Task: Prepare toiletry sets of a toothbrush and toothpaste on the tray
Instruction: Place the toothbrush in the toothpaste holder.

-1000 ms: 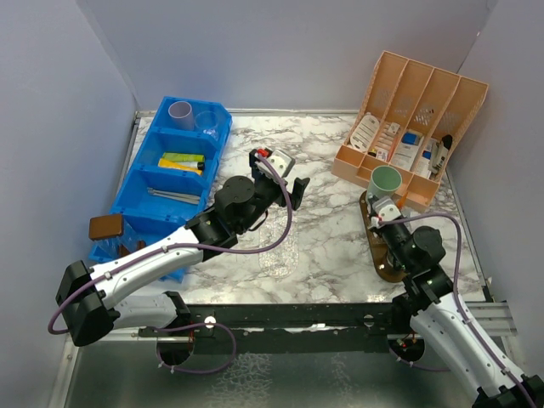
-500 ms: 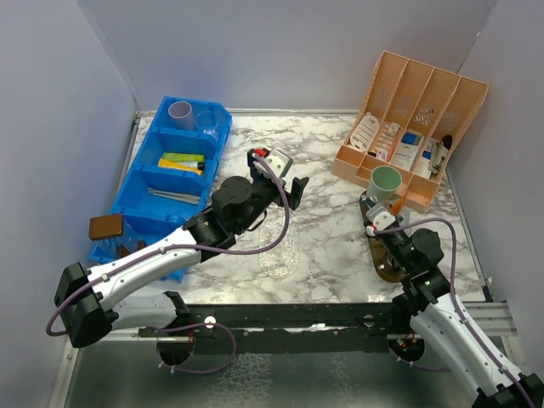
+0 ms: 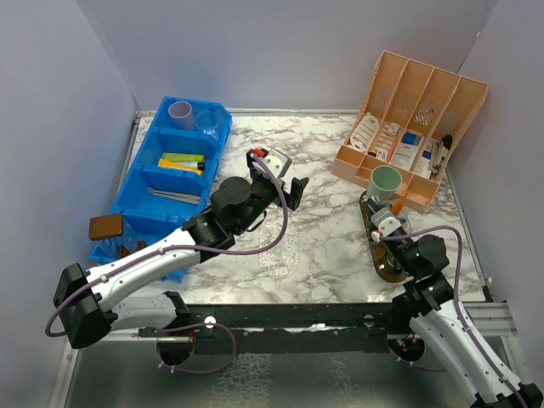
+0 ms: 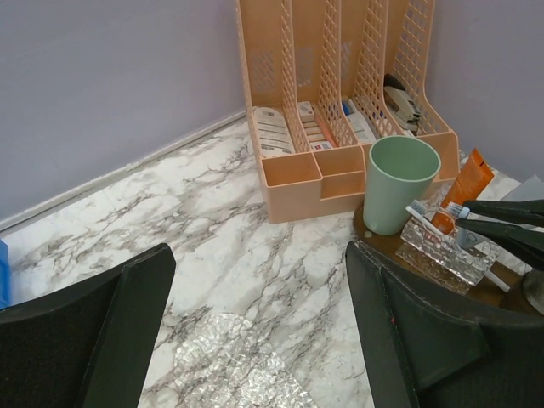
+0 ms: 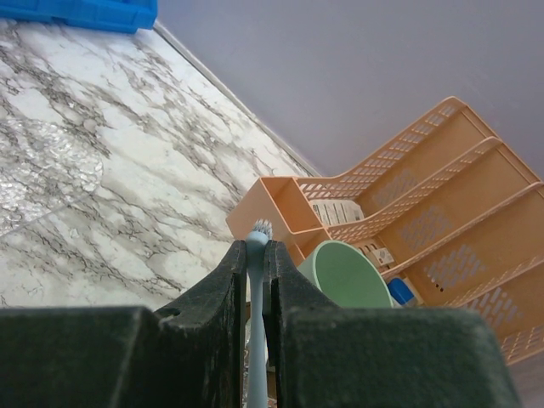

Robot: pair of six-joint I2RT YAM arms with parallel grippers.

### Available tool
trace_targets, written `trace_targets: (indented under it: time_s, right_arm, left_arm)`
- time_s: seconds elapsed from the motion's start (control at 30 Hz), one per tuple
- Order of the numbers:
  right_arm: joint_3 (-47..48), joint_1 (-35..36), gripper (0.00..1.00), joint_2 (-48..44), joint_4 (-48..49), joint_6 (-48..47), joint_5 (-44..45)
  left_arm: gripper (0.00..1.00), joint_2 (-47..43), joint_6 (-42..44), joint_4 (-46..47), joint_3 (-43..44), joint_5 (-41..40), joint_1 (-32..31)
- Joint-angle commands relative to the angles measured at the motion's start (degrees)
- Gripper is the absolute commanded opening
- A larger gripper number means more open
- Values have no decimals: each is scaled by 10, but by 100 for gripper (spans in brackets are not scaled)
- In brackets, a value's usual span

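Over the brown tray [image 3: 376, 252], the right gripper [image 5: 257, 263], clamped on a pale blue toothbrush [image 5: 257, 231], has drawn back from the mint green cup [image 4: 399, 183] toward the clear cup [image 4: 442, 248] holding an orange tube [image 4: 466, 183], likely completing that set; the left gripper [image 4: 259, 285] gapes, empty.

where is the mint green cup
Top view, right side: the mint green cup stands at the far end of the brown tray, beside the peach organizer.

Green cup [image 4: 399, 183], orange tube [image 4: 466, 183], pale blue toothbrush [image 5: 257, 297], peach organizer [image 4: 314, 183], blue bin [image 3: 163, 178], grey-veined marble table [image 3: 331, 238].
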Motion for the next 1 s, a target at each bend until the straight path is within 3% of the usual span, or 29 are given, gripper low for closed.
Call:
trace_targets:
  time_s: [0.0, 0.3, 0.53, 0.63, 0.8, 0.97]
  right_arm:
    - [0, -2, 1, 0, -1, 12, -14]
    - [3, -2, 1, -28, -29, 7, -16]
    - [-5, -2, 2, 3, -7, -8, -2]
    - [-6, -2, 9, 8, -8, -6, 5]
    - [1, -2, 30, -1, -17, 5, 9]
    - [39, -2, 36, -14, -64, 51, 9]
  left_arm:
    - [85, -7, -12, 20, -7, 22, 4]
    - [85, 7, -19, 20, -5, 41, 4]
    - [85, 4, -18, 20, -7, 38, 4]
    - [85, -1, -17, 21, -8, 35, 4]
    - [85, -9, -17, 22, -7, 36, 4]
    - [85, -15, -12, 22, -9, 30, 4]
